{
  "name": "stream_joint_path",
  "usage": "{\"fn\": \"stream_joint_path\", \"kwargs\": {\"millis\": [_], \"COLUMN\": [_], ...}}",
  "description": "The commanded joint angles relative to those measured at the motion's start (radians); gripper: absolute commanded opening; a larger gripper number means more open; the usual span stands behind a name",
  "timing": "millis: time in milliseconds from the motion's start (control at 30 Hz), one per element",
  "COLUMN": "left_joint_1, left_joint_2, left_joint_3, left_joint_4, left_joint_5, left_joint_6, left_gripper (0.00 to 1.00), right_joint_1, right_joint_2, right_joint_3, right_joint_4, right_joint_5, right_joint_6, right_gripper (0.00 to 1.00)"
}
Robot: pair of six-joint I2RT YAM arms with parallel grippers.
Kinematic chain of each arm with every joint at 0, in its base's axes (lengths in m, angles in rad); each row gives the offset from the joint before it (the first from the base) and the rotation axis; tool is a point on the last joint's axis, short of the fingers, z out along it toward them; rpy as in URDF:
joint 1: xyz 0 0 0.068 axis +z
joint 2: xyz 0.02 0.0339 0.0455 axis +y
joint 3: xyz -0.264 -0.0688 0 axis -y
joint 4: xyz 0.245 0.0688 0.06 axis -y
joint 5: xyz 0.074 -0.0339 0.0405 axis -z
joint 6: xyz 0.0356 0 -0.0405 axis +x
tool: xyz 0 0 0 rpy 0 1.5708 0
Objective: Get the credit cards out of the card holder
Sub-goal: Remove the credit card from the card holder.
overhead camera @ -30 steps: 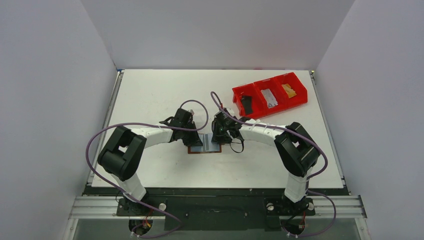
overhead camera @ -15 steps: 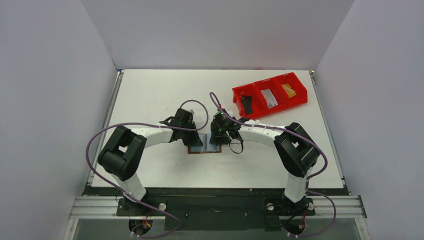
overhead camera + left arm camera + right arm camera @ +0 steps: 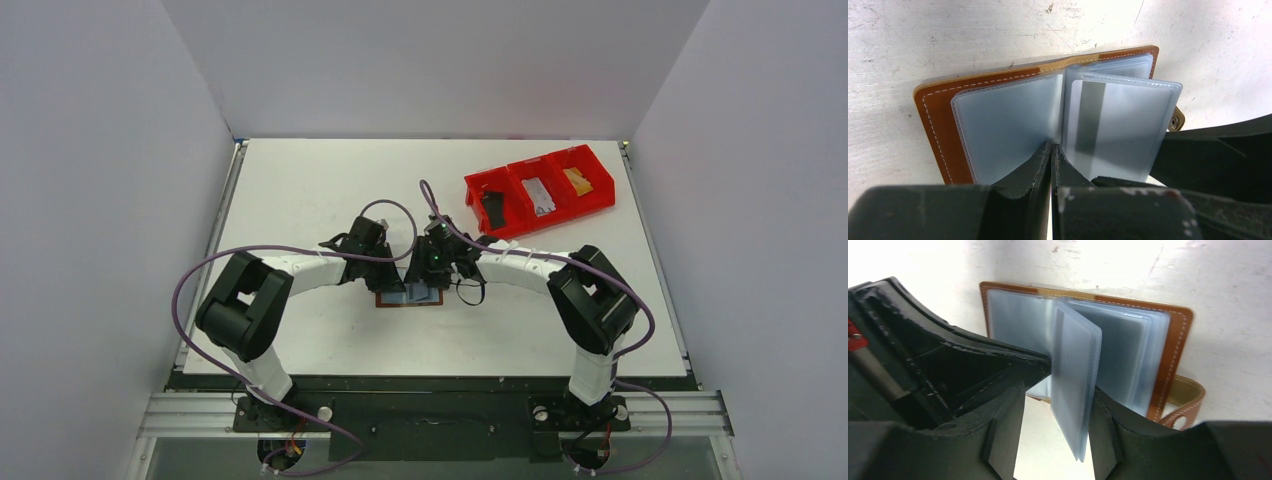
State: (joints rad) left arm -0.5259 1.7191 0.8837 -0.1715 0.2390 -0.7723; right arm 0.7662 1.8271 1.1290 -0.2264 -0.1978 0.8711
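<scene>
White table (image 3: 300, 200) is seen under the opened brown card holder (image 3: 938, 115); its fold is touched by the clenched left gripper (image 3: 1051, 150); one raised clear sleeve (image 3: 1078, 340) is straddled, unclamped, between the parted right gripper (image 3: 1070, 390) jaws.

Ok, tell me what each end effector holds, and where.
Left end effector: shut, tips at the wallet's fold, nothing between them. Right end effector: jaws apart around one plastic sleeve, no firm grip visible.
</scene>
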Motion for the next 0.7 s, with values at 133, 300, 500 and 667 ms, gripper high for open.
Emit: {"fn": "stream_joint_path", "kwargs": {"millis": [133, 300, 500, 667], "left_joint_1": [-0.009, -0.009, 0.000, 0.018], "left_joint_2": [0.022, 0.012, -0.029, -0.083], "left_joint_3": [0.013, 0.011, -0.002, -0.022], "left_joint_4": [-0.040, -0.035, -0.030, -0.032], "left_joint_5": [-0.033, -0.022, -0.014, -0.024], "left_joint_6": [0.028, 0.021, 0.003, -0.008], "left_gripper": [0.00, 0.00, 0.00, 0.00], "right_joint_1": [-0.008, -0.014, -0.012, -0.014], "right_joint_2": [-0.037, -0.049, -0.052, -0.054], "right_joint_3": [-0.014, -0.022, -0.015, 0.002], "right_joint_4": [0.120, 0.144, 0.178, 0.168], "right_joint_5": [-0.058, -0.062, -0.083, -0.071], "right_joint_6": [0.050, 0.061, 0.079, 0.087], "right_gripper": [0.45, 0.48, 0.50, 0.50]}}
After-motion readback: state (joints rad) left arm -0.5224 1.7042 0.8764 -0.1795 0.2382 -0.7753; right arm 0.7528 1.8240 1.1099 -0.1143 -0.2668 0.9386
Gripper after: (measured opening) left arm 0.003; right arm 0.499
